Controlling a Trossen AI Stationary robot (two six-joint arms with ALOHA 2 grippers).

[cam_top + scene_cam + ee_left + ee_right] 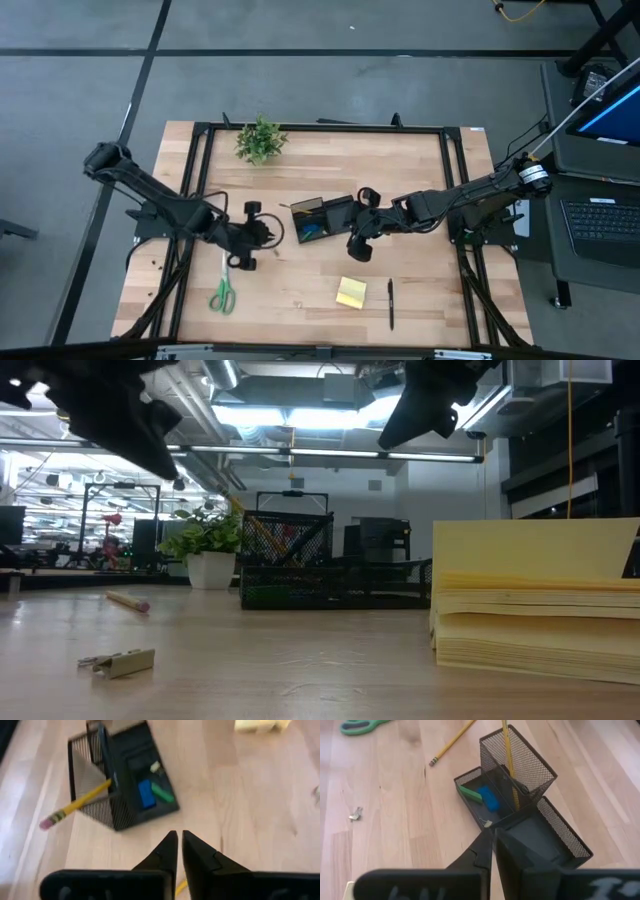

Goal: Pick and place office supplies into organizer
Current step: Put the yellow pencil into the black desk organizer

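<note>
Left gripper hovers at about 9 o'clock from the table's centre, its fingers nearly together and holding nothing; the organizer sits just at its 3 o'clock, close but apart. In the left wrist view a pencil leans out of the organizer's tall mesh section, eraser end outward, and a blue block and a green piece lie in a low compartment. Right gripper hangs at the organizer's 4 o'clock, right at its edge, fingers likewise pressed nearly together with nothing between them. Scissors lie at 7 o'clock from the left gripper, near the table's front edge. A sticky pad rests at 6 o'clock from the right gripper, with a pen just at the pad's 3 o'clock. A second pencil lies flat on the wood beside the organizer. A plant stands at 11 o'clock from the organizer, near the back edge.
</note>
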